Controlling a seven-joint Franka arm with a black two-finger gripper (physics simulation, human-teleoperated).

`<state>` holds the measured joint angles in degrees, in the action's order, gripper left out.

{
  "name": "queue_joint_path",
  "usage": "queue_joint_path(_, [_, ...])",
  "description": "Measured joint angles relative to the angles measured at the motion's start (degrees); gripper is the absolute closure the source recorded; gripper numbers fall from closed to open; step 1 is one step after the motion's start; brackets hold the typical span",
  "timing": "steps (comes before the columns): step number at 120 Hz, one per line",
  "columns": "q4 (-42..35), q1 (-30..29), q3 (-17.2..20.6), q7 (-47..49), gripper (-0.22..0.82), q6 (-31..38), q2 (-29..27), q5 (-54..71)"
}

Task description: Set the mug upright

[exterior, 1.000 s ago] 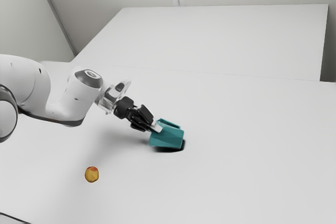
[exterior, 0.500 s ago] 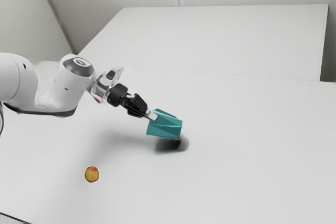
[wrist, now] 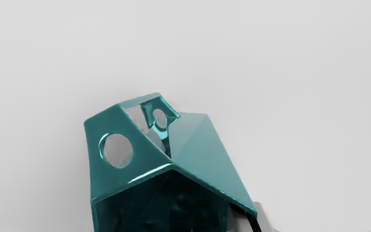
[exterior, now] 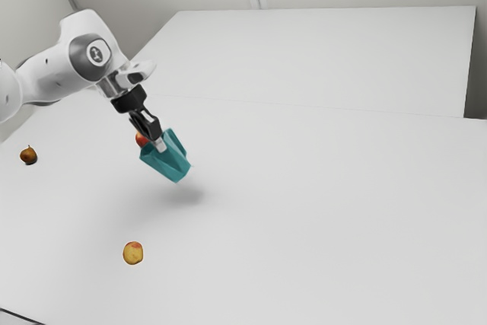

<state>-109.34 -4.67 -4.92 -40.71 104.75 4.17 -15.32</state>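
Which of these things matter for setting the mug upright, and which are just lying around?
Part of the job:
- teal mug, tilted
- end effector, gripping it

Just lying about:
- yellow-red fruit
- brown fruit
- red fruit, partly hidden

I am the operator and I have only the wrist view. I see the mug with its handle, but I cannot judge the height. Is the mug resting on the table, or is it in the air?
Observer: In the air. In the exterior view the mug hangs above the table, its shadow lying apart from it.
Operator: Thank you. And does it stand straight in the air?
Observer: No, it is tilted: its base points down and toward the exterior view's right.
Operator: Is some other object seen close to the gripper?
Observer: Yes, a red fruit appears partly hidden beside the gripper; I cannot tell how near it really is.
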Motion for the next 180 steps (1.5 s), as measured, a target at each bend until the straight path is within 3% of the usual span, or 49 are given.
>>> queue_joint_path(52, [0.6, 0.3, 4.5, 6.6, 0.79, 9.3, 3.7, 14.0])
queue_joint_path(112, [0.4, 0.5, 5.7, 10.1, 0.77, 9.4, 8.7, 19.8])
queue_joint_path(121, [0.4, 0.4, 5.8, 10.4, 0.68, 9.3, 8.9, 19.8])
queue_joint_path(136, [0.4, 0.5, 6.1, 10.8, 0.41, 9.2, 8.8, 19.7])
queue_joint_path(147, [0.7, 0.4, 6.1, 11.0, 0.27, 9.1, 8.1, 19.5])
queue_joint_path(163, [1.7, 0.4, 6.2, 11.2, 0.14, 7.8, 4.9, 18.5])
queue_joint_path(180, [8.4, 0.4, 6.1, 13.1, 0.07, 3.6, 3.9, 14.8])
